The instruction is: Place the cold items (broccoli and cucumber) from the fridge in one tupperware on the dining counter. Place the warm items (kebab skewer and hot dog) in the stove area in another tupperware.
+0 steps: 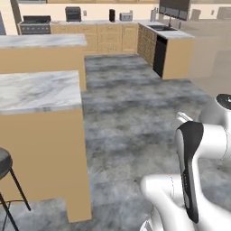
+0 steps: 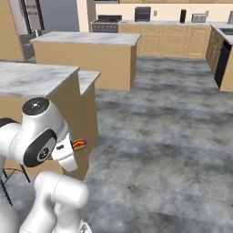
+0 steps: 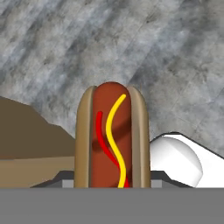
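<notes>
Grey mottled floor (image 1: 135, 113) is seen stretching across the whole kitchen, with the marble-topped dining counter (image 1: 38, 90) sitting close on the robot's left and a second island (image 2: 86, 38) further back. Along the far wall a run of wooden cabinets (image 1: 108, 36) is seen, with the stove (image 1: 34, 25) at its left end, well apart from the robot. A dark stool (image 1: 4, 162) is tucked beside the near counter. The hot dog (image 3: 113, 135) is held up over the floor in the gripper (image 3: 113, 183), bun upright in the hand view, mustard and ketchup squiggles showing; the fingers are partly closed, clamped on its lower end. Its orange tip (image 2: 79, 144) is glimpsed poking out beside the arm in the right base view.
</notes>
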Tool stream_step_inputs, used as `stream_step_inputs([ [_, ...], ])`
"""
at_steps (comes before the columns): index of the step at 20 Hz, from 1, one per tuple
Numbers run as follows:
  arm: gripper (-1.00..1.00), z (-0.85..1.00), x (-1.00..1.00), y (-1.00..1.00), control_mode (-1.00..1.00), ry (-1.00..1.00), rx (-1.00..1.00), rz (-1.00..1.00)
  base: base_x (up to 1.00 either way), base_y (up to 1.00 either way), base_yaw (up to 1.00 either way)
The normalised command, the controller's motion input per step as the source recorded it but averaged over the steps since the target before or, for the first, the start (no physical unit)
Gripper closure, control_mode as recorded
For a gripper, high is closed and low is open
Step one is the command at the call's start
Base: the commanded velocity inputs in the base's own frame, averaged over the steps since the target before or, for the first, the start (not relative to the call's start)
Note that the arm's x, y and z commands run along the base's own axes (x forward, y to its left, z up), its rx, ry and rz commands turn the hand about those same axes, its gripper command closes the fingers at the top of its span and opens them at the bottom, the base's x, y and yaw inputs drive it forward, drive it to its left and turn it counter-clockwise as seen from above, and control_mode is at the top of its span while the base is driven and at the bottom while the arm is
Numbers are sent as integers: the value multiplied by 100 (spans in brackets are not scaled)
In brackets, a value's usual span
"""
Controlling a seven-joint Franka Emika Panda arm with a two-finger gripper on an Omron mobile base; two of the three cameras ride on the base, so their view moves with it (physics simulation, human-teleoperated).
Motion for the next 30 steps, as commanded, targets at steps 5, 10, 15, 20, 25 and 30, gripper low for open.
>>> stream_step_inputs([
  [5, 100, 0, 0, 0, 100, 0, 0, 0, -33, 94, 0],
  [10, 100, 0, 0, 0, 100, 0, 0, 0, -15, 98, 0],
  [15, 100, 0, 0, 0, 100, 0, 0, 0, -22, 94, 0],
  [20, 100, 0, 0, 0, 100, 0, 0, 0, -35, 89, 0],
  [25, 100, 0, 0, 0, 100, 0, 0, 0, -41, 83, 0],
  [30, 100, 0, 0, 0, 100, 0, 0, 0, -26, 86, 0],
])
